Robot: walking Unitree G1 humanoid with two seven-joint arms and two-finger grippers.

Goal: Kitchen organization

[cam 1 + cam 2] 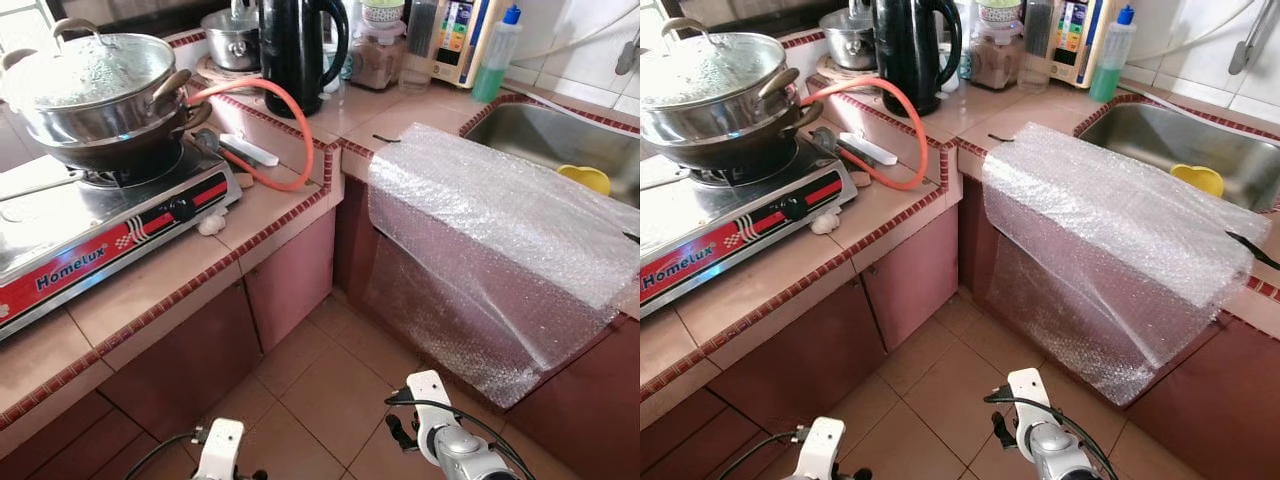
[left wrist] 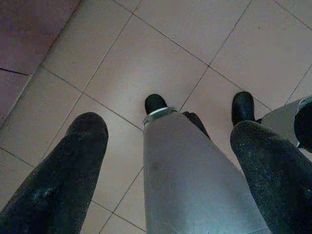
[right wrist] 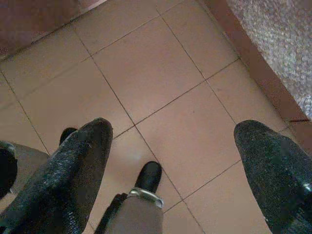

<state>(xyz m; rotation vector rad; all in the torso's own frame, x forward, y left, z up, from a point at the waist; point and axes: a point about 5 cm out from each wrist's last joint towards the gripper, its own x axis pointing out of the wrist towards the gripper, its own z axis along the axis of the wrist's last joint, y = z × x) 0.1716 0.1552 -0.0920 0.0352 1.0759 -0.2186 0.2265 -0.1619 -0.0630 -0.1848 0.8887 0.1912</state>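
Nearest you, both arms hang low over the tiled floor (image 1: 300, 390). Your left gripper (image 2: 165, 146) has its jaws spread, holding nothing; your right gripper (image 3: 175, 161) likewise, jaws spread and empty. Ahead right, a bubble wrap sheet (image 1: 500, 240) drapes over the counter edge beside the sink (image 1: 560, 140). Ahead left, a lidded steel pot (image 1: 95, 85) sits on the gas stove (image 1: 90, 240). Farther back, an orange hose (image 1: 290, 120) curves past a black kettle (image 1: 300, 45); a green bottle (image 1: 497, 55) stands far right.

Shiny steel pot (image 1: 95, 85), crinkly plastic bubble wrap (image 1: 490, 240), matt tiled floor (image 1: 320, 385)
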